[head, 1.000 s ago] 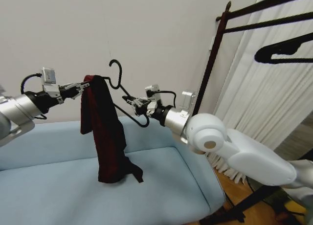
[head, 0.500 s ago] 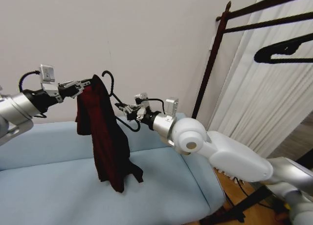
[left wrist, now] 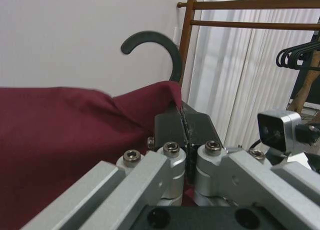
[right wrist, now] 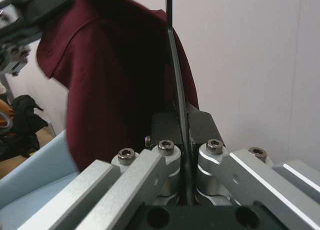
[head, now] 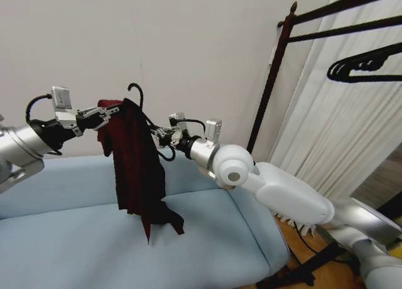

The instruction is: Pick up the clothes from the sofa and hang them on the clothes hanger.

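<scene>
My white right arm (head: 292,198) and silver left arm (head: 19,147) carry black cables (head: 29,104), with dark fingers (left wrist: 169,127) on hex-screwed aluminium links (left wrist: 125,182).

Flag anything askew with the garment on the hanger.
Yes: the dark red garment hangs bunched in a narrow, twisted column near the hook of the black hanger, not spread across it. The left gripper pinches its top edge; the right gripper clamps the hanger wire. Its tail trails low over the sofa; contact is unclear.

A home room — pale-blue sofa (head: 75,239), curtains (head: 339,132), wooden clothes rack (head: 271,81).
</scene>
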Robot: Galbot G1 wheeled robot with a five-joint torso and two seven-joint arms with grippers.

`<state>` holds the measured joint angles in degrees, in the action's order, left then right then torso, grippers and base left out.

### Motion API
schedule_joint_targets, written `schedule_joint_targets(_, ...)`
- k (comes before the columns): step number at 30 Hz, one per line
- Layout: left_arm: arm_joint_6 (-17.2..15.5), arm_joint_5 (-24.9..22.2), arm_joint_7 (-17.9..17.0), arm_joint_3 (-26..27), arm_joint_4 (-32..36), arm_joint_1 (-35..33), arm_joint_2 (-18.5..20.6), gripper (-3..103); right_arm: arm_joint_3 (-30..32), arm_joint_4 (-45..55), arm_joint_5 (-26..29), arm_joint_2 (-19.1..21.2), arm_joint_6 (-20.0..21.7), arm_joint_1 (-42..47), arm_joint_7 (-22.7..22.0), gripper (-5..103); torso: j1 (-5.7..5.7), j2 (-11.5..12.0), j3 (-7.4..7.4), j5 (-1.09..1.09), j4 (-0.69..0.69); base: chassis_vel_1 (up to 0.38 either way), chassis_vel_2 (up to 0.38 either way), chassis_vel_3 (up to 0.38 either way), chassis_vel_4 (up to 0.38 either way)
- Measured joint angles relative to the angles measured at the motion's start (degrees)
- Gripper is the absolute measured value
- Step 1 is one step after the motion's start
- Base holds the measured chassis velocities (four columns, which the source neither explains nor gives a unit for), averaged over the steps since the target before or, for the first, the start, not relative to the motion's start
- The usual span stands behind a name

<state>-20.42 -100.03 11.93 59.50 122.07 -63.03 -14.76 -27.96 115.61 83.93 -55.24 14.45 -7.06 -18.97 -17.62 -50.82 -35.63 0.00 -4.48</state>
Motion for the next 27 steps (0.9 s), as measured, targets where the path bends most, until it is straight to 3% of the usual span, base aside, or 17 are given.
schedule_joint_targets(9,0.0,0.18,1.08,0.98,1.29,-1.41,-1.4,0,1.01,-1.76,-0.23,0.76,0.1,-0.57,1.14,2,0.0,0.0,0.0,0.0,0.01,0.0,0.0,0.0,0.0)
schedule_joint_targets(17,-0.02,0.01,4.35,8.27,0.4,-7.89,-1.13,0,1.58,-3.49,-1.17,1.7,0.11,0.19,2.2,2,0.0,0.0,0.0,0.0,0.03,0.0,0.0,0.0,0.0)
schedule_joint_targets(27,0.17,1.79,4.71,5.67,0.21,-7.15,-2.42,0,2.25,-2.88,-0.24,3.06,0.16,-1.04,2.1,2,0.0,0.0,0.01,0.0,0.01,0.0,0.0,0.0,0.0)
